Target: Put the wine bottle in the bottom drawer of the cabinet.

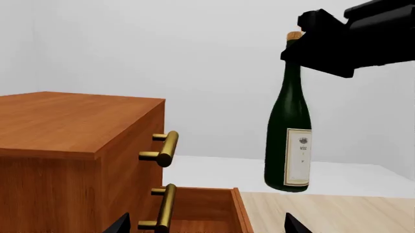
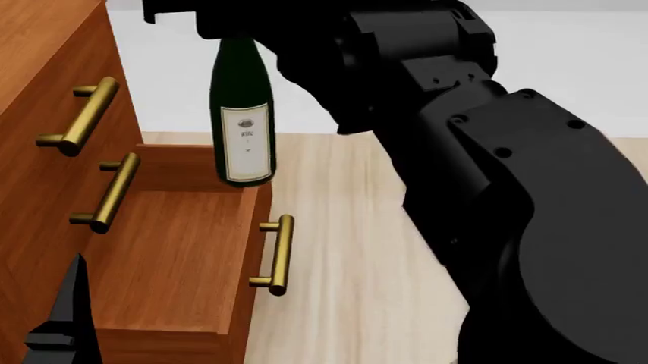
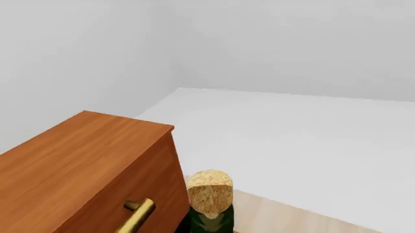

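Lowering step: the bottle hangs over the pulled-out drawer and must still go down into it, by my reading.
Nearest, left gripper (image 1: 206, 224): only two dark fingertips show at the edge of its own wrist view, set wide apart with nothing between them; it hangs low beside the cabinet front.
Right arm: its bulky black links fill the head view's right side and reach up and across toward the bottle top.
Bottom drawer (image 2: 172, 258): pulled well out, its wooden floor bare and visible, brass bar handle (image 2: 275, 255) on the front panel.
Wine bottle (image 2: 243, 114): upright, dark green, white label facing the head camera, held in the air above the far part of the drawer opening, touching nothing below.
Right gripper (image 1: 311, 41): clamped about the bottle neck just under the cork (image 3: 209, 193); the fingers themselves are mostly hidden.
Cabinet (image 1: 71, 141): reddish-brown chest, its two upper drawers closed.
Doing it well: the bottle looks taller than the drawer is deep, so its neck will stick out above the rim as it goes in upright, base first, clear of the walls.
Risk: letting go from height could make the glass roll or strike the front panel.
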You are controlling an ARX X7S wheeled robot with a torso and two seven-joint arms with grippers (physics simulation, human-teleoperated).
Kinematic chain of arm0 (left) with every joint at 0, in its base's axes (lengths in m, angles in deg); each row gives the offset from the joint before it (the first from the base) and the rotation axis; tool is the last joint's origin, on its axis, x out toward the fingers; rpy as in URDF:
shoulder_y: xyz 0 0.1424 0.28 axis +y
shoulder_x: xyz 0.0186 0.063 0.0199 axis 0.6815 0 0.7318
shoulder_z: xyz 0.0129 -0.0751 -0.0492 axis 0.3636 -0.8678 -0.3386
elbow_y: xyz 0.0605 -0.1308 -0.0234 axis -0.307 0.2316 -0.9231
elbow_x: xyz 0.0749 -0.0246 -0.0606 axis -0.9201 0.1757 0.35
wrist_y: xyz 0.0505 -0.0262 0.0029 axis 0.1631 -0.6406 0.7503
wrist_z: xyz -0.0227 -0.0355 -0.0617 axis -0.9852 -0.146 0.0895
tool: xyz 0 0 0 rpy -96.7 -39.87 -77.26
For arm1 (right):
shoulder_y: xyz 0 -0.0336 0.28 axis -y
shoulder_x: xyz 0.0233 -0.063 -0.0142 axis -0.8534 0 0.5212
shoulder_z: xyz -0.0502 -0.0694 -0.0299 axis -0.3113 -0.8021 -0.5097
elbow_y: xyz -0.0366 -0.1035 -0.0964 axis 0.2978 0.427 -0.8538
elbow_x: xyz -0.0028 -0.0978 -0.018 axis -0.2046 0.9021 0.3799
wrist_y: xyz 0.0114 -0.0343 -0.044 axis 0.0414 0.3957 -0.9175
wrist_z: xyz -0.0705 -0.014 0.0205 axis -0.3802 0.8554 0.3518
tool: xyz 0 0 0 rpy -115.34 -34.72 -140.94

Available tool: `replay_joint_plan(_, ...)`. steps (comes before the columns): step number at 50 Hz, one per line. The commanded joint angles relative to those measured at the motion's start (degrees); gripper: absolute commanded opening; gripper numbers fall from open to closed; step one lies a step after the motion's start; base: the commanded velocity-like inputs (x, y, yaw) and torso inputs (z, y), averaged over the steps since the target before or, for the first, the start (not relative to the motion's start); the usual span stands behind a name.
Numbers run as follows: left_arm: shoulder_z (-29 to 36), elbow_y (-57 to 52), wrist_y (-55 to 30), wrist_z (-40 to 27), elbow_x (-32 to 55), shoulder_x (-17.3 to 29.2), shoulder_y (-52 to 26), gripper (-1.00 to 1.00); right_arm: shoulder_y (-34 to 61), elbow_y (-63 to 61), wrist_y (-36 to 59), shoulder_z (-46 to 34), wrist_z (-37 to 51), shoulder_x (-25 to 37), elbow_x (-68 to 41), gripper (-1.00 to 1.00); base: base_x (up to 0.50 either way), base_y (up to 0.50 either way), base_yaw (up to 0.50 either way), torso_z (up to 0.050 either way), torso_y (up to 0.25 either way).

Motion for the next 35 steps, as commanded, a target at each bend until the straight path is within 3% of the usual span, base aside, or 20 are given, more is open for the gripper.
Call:
replay_joint_plan(1, -0.1, 0.4, 0.5, 0.4, 0.2, 0.1, 0.2, 1.00, 1.8, -0.3, 2.0, -4.4, -0.4, 0.0, -10.4, -1.00, 0.00, 0.00, 0.00, 0.000, 0.000)
replay_joint_plan(35, -0.8, 0.0, 2.3, 0.5, 0.0, 0.9, 1.9, 1.00, 0.4, -2.8, 2.8, -5.7, -1.9, 0.0, -22.1, -1.00, 0.00, 0.00, 0.00, 0.000, 0.001)
